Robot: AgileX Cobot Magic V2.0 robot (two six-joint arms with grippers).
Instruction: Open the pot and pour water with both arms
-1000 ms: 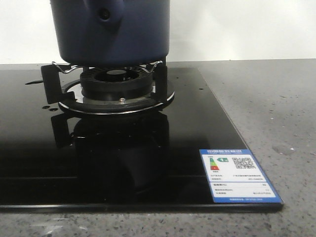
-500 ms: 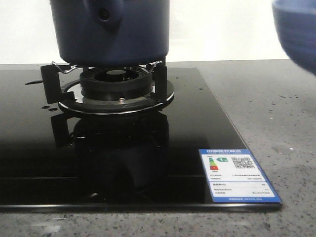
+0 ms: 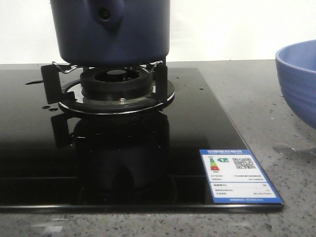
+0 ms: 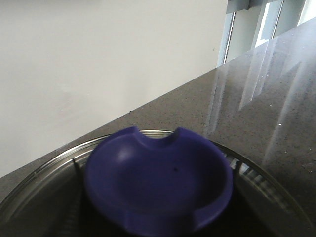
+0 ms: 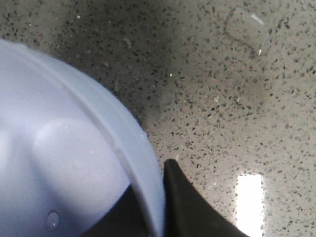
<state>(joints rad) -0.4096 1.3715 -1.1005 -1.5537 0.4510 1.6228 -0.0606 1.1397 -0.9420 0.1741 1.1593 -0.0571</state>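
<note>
The dark navy pot (image 3: 111,29) stands on the burner (image 3: 116,86), its top cut off by the front view. Close up in the left wrist view are the pot's glass lid (image 4: 44,168) and its blue dished knob (image 4: 158,182); my left gripper's fingers do not show clearly there. My right gripper (image 5: 150,185) is shut on the rim of a lighter blue bowl (image 5: 59,148), one black finger (image 5: 187,207) outside and one inside. That bowl (image 3: 298,79) sits at the front view's right edge. A small drop of water (image 5: 52,218) clings inside it.
The black glass hob (image 3: 123,163) has a blue label (image 3: 239,175) at its front right corner. Speckled grey counter (image 3: 266,103) lies right of it, with a wet patch (image 3: 296,148) below the bowl and another smear (image 5: 247,27) in the right wrist view.
The blue bowl came into the front view from the upper right and has dropped lower at the right edge. The pot has not moved.
</note>
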